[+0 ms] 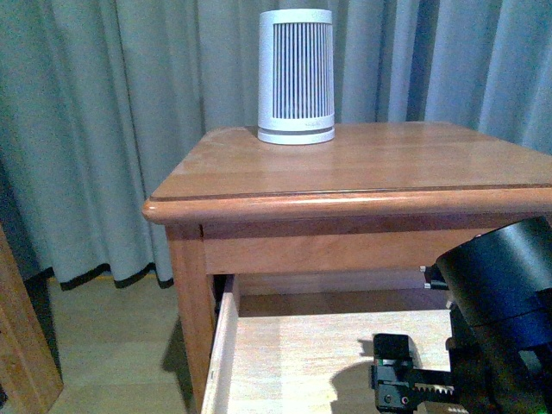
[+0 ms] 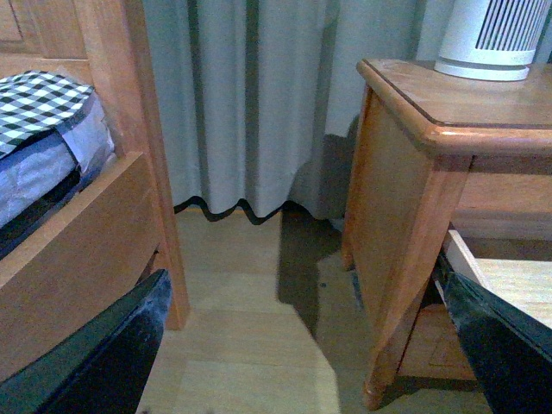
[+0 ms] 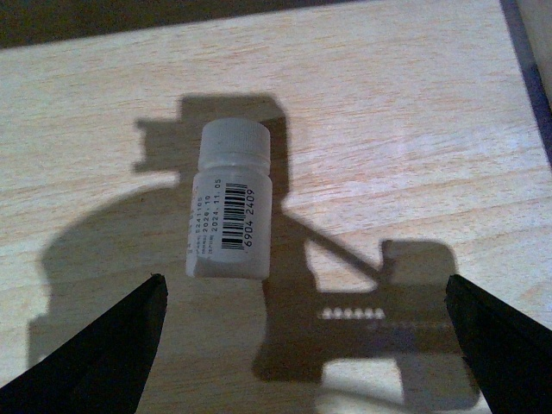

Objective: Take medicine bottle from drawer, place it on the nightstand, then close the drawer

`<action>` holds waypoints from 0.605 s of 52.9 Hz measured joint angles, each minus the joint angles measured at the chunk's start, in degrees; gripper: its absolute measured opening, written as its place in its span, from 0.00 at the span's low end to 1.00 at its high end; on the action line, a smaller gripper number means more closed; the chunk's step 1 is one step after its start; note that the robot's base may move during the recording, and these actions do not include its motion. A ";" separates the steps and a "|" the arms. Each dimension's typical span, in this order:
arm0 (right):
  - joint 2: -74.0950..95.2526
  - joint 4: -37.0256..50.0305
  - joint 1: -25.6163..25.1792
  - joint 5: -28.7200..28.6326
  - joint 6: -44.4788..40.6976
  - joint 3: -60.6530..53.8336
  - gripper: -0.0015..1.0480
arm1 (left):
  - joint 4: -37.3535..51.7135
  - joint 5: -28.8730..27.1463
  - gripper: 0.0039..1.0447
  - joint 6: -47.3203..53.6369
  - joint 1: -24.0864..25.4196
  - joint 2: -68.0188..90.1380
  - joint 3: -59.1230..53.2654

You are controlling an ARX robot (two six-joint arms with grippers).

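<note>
While the right gripper [image 3: 304,289] hangs over the open drawer [image 1: 221,341] with its fingers spread wide and nothing between them, the medicine bottle [image 3: 228,203] lies on its side on the pale drawer floor just ahead. Its cap points away and it is apart from the walls. The left gripper [image 2: 302,293] is likewise spread and empty, off beside the nightstand [image 1: 371,164], over the floor.

The step in hand looks like the reach for the pick; the bottle is not yet gripped. Next the fingers need to drop to either side of the bottle's body and press across its width, squarely, since a cylinder lying flat may roll. A white slatted device [image 1: 296,76] stands at the top's back edge, so the front suits the placing.
</note>
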 joint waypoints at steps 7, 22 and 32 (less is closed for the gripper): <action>-0.02 -0.31 0.31 0.61 0.46 0.00 0.93 | 0.00 0.00 0.94 0.00 0.00 0.00 0.00; 1.36 -6.45 -0.83 -0.35 1.60 5.40 0.93 | 0.00 0.00 0.94 0.00 0.00 0.00 0.00; 4.02 -10.84 -1.36 -0.83 1.84 12.04 0.93 | 0.00 0.00 0.94 0.00 0.00 0.00 0.00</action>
